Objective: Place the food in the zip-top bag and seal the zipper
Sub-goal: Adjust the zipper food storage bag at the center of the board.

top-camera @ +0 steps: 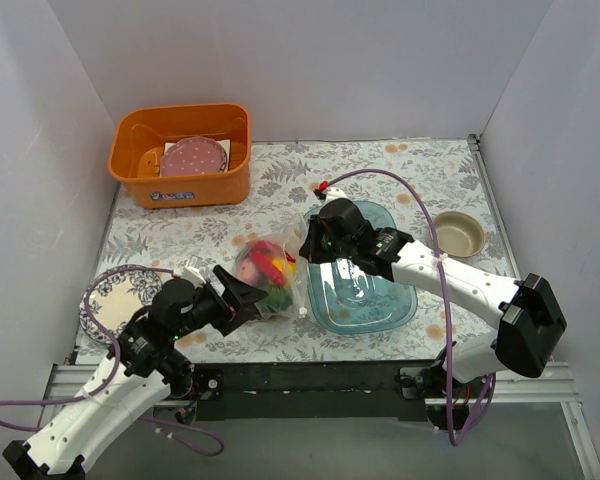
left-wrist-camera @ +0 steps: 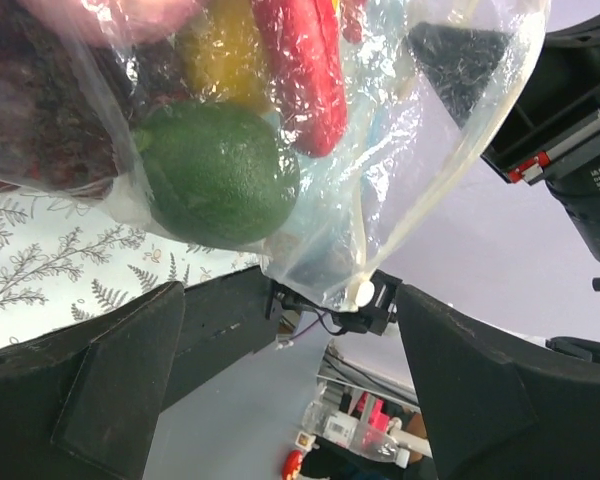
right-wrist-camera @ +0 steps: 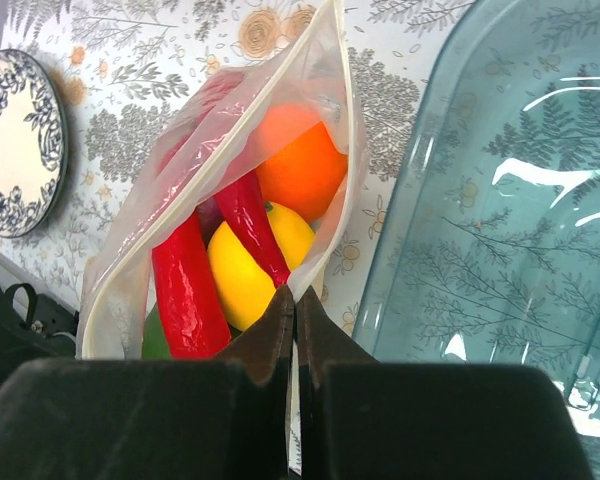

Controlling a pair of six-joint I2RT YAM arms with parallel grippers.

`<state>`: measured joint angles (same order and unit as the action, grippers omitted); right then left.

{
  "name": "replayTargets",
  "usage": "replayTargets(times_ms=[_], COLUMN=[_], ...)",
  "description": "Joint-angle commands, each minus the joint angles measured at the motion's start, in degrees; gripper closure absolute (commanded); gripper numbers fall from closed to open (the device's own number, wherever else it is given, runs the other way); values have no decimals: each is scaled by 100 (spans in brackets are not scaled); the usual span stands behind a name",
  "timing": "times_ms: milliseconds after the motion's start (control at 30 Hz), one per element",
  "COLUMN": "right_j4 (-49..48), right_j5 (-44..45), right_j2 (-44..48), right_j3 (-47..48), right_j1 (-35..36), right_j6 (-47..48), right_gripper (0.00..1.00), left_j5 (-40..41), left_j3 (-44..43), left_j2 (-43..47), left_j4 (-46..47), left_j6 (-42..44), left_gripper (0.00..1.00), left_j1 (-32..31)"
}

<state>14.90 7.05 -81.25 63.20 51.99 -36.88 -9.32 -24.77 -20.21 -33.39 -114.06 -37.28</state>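
Though unsealed, zip-top bag in right pincer

The overhead camera sits high above the near edge of the table. It looks down and forward over the whole surface from well away, with the bag near the middle of its view. The left wrist camera is low and very near the bag's bottom corner, which fills the top of its view. The right wrist camera is close above the bag and looks down into its mouth. All three views share the bag. The overhead and right wrist views also share the blue tray just right of the bag and the patterned plate well to its left.
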Motion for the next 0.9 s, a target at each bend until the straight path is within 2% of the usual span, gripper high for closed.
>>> replayTargets(times_ms=[0,233,433,533,867], right_j4=[-30,-154,-189,-224,-347], right_j5=[341,218,130,95,-256], right_j2=[118,92,48,57,22], right_j3=[166,70,70,52,-1], right_j1=[-110,-180,-224,-277,-391], right_j6=[-143,-179,-161,-170,-117], right_gripper=[99,99,99,99,99], left_j5=[-377,-562,-694,-711,-149], left_j3=[-62,60,271,131,-325], left_j2=[-272,-817,-1099,-1546,-2522], left_j4=[201,702,1492,1730,2178], left_j6=[-697,-565,-697,-539,-73], left_gripper=[14,19,21,22,22], left_j1=[-16,-16,-51,-78,-87])
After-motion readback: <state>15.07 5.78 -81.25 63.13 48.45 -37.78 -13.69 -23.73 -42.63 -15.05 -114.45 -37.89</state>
